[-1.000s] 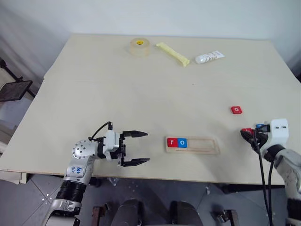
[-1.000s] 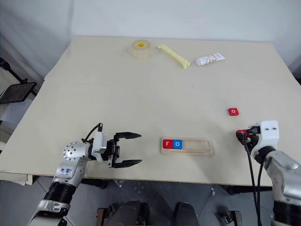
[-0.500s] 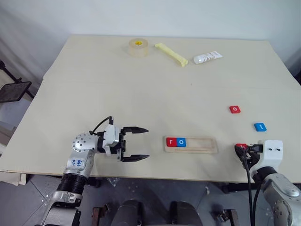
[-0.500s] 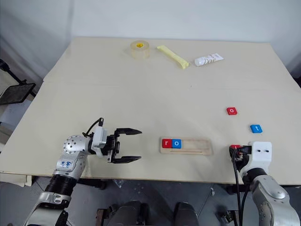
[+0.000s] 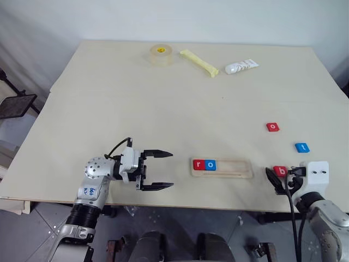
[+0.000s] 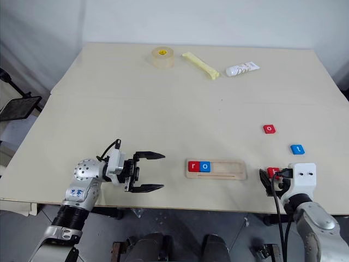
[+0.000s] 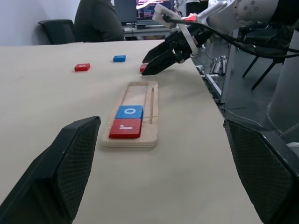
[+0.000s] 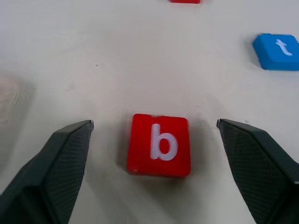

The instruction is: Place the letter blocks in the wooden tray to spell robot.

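Note:
The wooden tray (image 5: pixel 234 167) lies near the table's front edge with a red r (image 5: pixel 198 164) and a blue o (image 5: pixel 210 165) at its left end. A red b block (image 8: pixel 160 144) lies flat on the table just right of the tray. My right gripper (image 8: pixel 154 122) is open, one finger on each side of the b, touching nothing. A blue t (image 5: pixel 302 147) and a red o (image 5: pixel 273 127) lie farther back on the right. My left gripper (image 5: pixel 172 170) hovers open and empty left of the tray, pointing at it.
At the far edge stand a tape roll (image 5: pixel 161 54), a yellow stick-like packet (image 5: pixel 200 62) and a white tube (image 5: pixel 242 66). The tray and the b block sit close to the table's front edge. A seated person (image 7: pixel 98 21) is in the background.
My right gripper drew back toward the front edge with the red b block, then opened; the block now lies on the table between its fingers. The left gripper stayed put.

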### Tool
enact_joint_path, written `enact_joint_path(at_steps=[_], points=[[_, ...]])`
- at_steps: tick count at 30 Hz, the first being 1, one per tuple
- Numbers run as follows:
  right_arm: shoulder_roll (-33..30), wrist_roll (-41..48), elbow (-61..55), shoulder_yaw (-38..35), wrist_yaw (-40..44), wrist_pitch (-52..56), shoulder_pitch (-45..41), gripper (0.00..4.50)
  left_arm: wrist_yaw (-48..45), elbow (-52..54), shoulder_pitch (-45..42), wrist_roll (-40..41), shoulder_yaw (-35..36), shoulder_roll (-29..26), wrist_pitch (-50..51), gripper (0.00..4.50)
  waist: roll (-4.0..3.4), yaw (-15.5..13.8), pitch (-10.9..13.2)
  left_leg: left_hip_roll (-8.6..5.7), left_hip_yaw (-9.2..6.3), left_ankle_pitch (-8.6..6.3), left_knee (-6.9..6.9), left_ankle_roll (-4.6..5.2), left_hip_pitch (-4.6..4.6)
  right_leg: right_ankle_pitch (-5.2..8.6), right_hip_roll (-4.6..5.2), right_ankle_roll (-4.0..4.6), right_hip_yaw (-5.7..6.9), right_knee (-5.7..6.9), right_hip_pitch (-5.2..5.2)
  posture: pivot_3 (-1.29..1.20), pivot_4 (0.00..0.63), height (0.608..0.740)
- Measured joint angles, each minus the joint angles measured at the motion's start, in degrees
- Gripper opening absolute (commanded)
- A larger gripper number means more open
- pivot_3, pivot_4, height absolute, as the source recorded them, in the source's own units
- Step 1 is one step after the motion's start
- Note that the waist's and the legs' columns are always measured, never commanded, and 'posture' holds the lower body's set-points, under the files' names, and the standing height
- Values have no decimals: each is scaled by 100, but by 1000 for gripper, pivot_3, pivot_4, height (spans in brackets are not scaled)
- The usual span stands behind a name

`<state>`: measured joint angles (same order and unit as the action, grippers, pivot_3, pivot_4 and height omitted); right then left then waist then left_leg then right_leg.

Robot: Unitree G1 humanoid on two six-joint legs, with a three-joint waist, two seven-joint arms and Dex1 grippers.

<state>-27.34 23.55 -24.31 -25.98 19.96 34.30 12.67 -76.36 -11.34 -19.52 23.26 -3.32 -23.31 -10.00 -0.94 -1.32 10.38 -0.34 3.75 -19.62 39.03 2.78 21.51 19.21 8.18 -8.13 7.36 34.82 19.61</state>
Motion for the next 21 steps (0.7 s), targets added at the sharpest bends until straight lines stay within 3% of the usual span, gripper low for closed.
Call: enact_joint_path(at_steps=[3,6,11,16,21], points=[[-450,168,-120,-167,491,-5,149,4469,63,138,54,0,5,-3,23,4500,0,-6,0,-1,0,-1,1,1,0,0,1,0,0,-4,-2,0,150,740],[-1443,322,-70,-437,1497,-80,350,4469,153,227,197,2,29,-13,25,4500,-3,-5,2,-2,4,-3,0,6,0,0,3,0,0,-11,-5,0,150,740],[-2553,78,748,-484,2878,-857,350,4469,290,516,506,9,44,-26,72,4500,8,-3,7,2,4,-3,1,6,-3,0,2,0,2,-21,-13,0,150,740],[-3447,-466,2145,353,4057,-1920,-442,4469,373,731,731,27,59,-51,81,4500,8,6,7,3,10,-1,4,9,-4,0,6,0,8,-29,-17,0,150,740],[-3666,-922,3310,1260,4845,-2695,-1475,4469,487,891,901,29,71,-72,80,4500,8,-3,7,1,7,-1,6,9,-2,0,10,0,16,-28,-17,0,150,740]])
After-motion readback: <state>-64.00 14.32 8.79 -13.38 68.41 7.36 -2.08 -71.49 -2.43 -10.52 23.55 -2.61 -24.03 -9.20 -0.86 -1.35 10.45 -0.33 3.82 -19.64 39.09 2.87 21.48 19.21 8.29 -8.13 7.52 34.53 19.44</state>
